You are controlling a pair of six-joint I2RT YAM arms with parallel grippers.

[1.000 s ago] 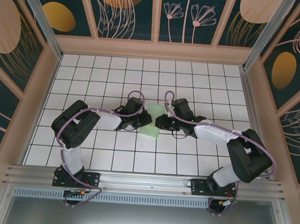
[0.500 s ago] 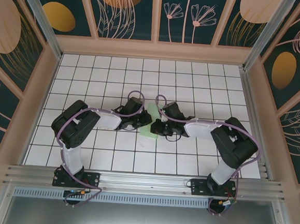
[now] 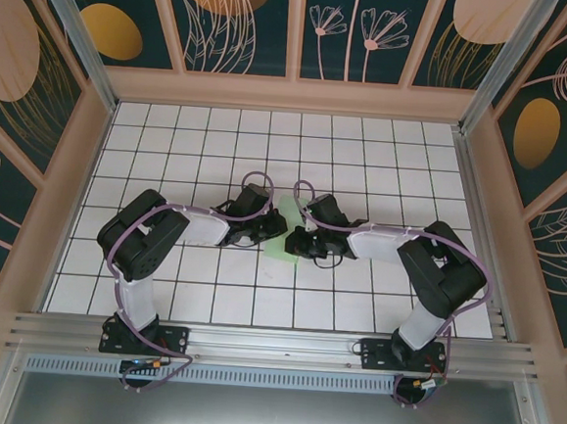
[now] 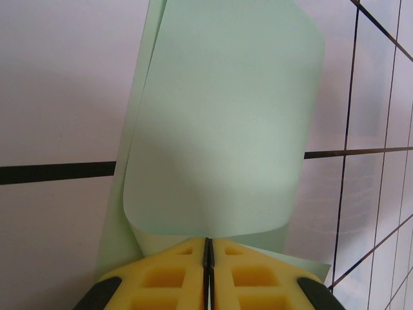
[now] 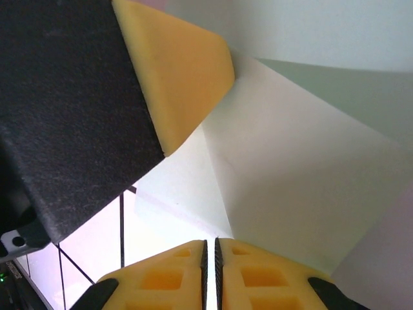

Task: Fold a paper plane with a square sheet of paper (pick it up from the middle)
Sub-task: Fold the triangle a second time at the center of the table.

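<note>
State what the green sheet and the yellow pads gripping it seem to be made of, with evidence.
Green sheet: likely thin matte paper; it curls smoothly and holds sharp creases. Yellow pads: probably soft foam or rubber, matte, with moulded square recesses.

Paper (image 3: 286, 237): pale mint-green, plain, no markings. Table (image 3: 171, 144): white tiles, black grid lines. Left gripper (image 4: 208, 244) and right gripper (image 5: 210, 247): yellow pads, black bodies. Arms (image 3: 143, 245): black joints, white links, purple cables (image 3: 256, 181). Walls (image 3: 239, 32): dark teal, peach and gold leaf-and-flower pattern. Rail (image 3: 273, 346): silver.
</note>
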